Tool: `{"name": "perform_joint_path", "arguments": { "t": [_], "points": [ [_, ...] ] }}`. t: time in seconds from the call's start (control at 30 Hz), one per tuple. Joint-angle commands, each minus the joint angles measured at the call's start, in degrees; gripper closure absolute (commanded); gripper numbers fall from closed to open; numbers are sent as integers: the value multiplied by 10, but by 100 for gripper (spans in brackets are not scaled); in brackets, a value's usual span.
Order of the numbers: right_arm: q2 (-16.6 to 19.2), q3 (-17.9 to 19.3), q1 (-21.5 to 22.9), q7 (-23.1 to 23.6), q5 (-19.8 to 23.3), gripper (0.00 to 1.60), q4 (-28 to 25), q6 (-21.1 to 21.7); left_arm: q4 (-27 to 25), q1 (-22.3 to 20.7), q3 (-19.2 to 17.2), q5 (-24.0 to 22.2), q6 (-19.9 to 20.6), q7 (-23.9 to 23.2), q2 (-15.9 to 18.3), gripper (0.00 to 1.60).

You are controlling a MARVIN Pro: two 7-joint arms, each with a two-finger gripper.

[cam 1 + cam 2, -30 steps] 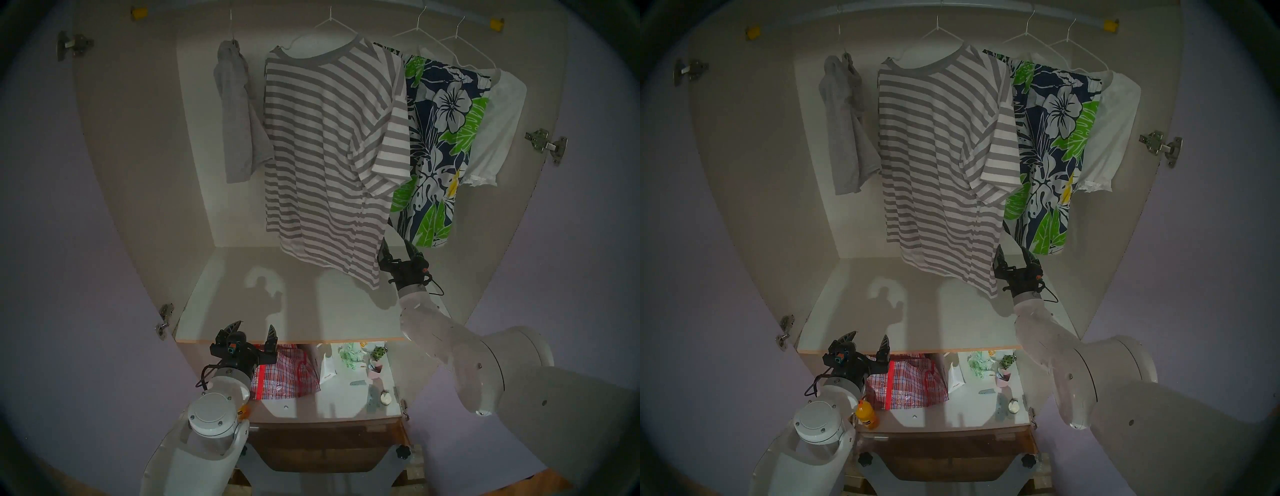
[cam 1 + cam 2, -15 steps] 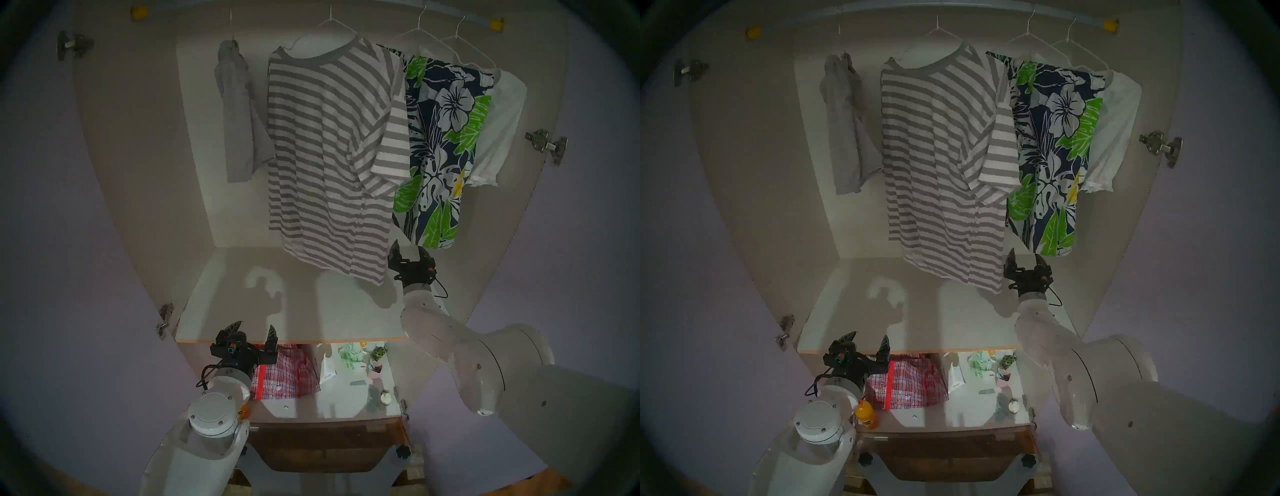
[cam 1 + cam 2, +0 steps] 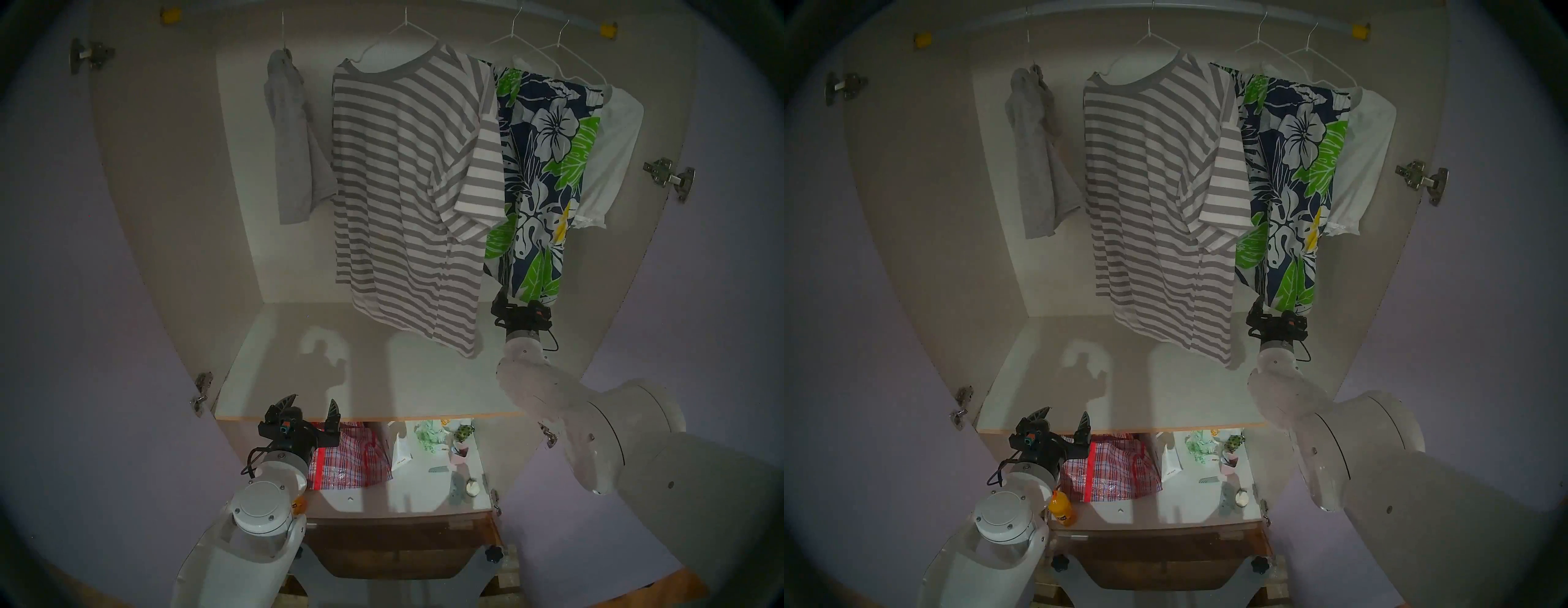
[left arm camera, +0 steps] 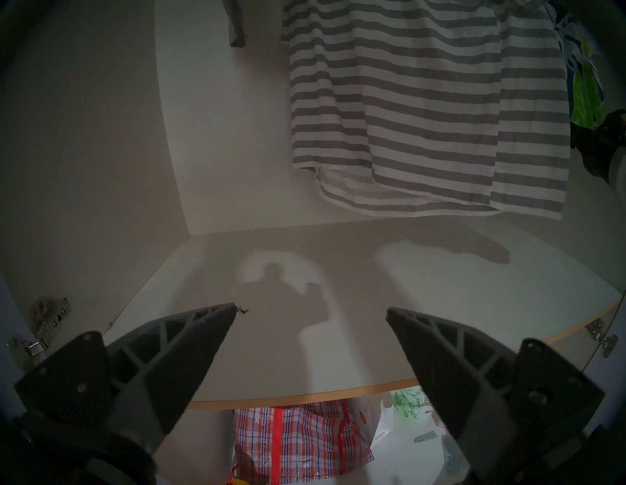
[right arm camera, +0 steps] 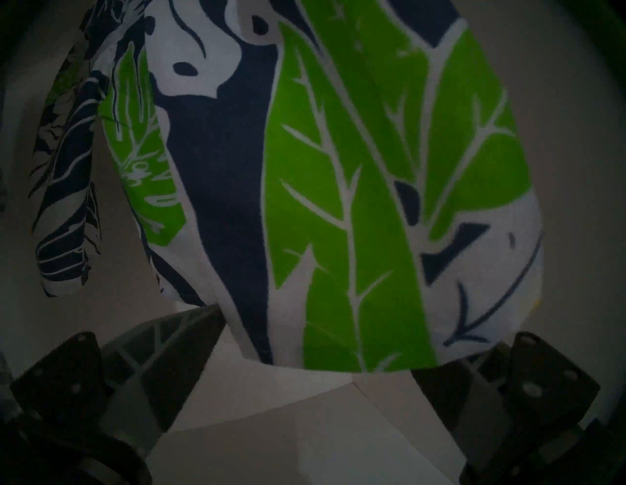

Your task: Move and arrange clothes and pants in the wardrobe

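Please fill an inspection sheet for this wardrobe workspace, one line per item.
Surface: white shelf, bare, only shadows on it.
Job's things: on the rail, from robot's left: grey shorts, striped T-shirt, floral shorts, white top; all on white hangers.
Clutter: under the shelf, plaid bag, orange bottle, paper bag, pink cup, small items.
Grippers: left pincer open, empty, at the shelf's front edge; right pincer open, the floral shorts' hem between its fingers, not clamped.
Cables: black cable loop at each wrist.
Surroundings: lilac doors open, metal hinges, yellow rail caps.
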Motion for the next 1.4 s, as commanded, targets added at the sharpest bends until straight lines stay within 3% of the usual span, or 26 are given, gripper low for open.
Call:
{"name": "perform_joint_path", "arguments": {
  "t": [0.0, 0.7, 1.37],
  "points": [
    [11, -14, 30, -11, -16, 0, -11, 18, -13, -7, -1, 0, -5, 0, 0, 0],
    [37, -74, 0, -51, -60, 0, -8, 53, -7, -12, 6, -6, -5, 8, 6, 0],
    [51, -85, 40, -116, -75, 0, -20, 70, -1, -16, 12, -11, -5, 14, 12, 0]
  ]
}}
